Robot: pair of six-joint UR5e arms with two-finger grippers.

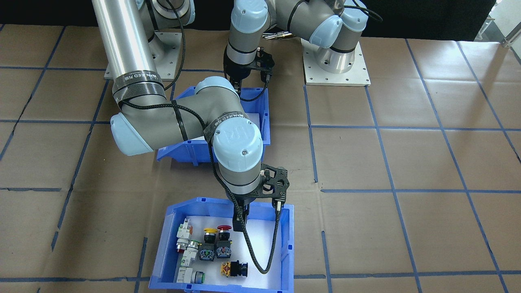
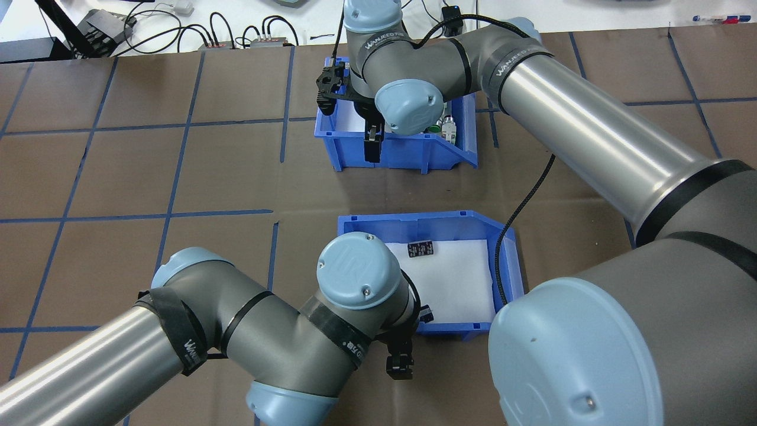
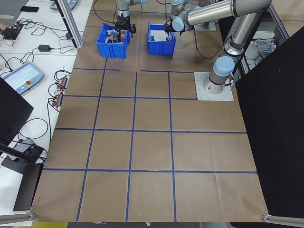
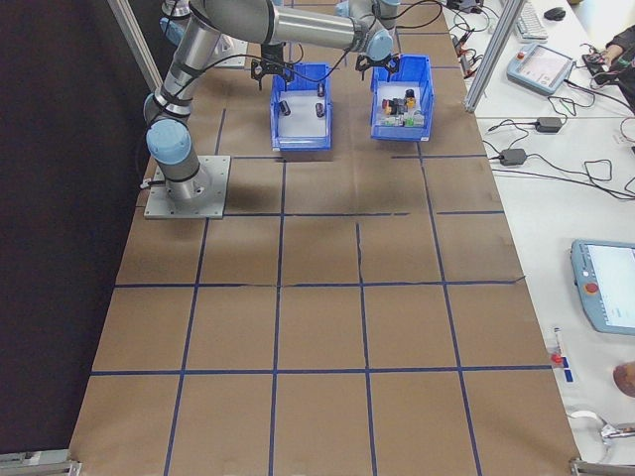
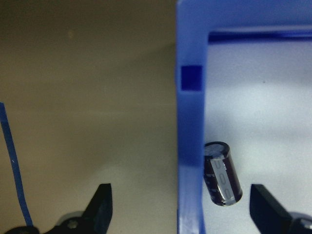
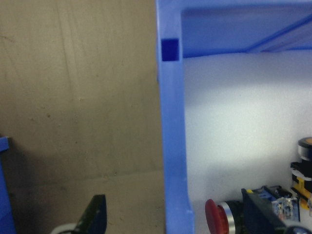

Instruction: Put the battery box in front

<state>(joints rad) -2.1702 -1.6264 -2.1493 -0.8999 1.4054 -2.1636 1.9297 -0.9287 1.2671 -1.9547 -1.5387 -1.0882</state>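
Note:
The battery box [image 2: 427, 218] is a blue bin with a white foam liner, the nearer of two bins in the overhead view. A black cylindrical battery [image 5: 222, 173] lies inside against its wall. My left gripper [image 5: 180, 214] is open and stands astride that wall, one finger [image 5: 100, 204] outside and the other inside. In the front-facing view the left gripper [image 1: 237, 83] sits at the box's rim on the robot's side. My right gripper [image 6: 175, 217] is open astride the wall of the other blue bin [image 1: 171, 228], which holds coloured push-button switches [image 1: 217, 242].
The two bins stand in line, less than a bin's width of brown paper between them. Blue tape lines grid the table [image 1: 407, 162]. The right arm's long tube [image 2: 591, 130] passes clear of the battery box, off to its right. Cables and devices [image 2: 89, 29] lie beyond the far edge.

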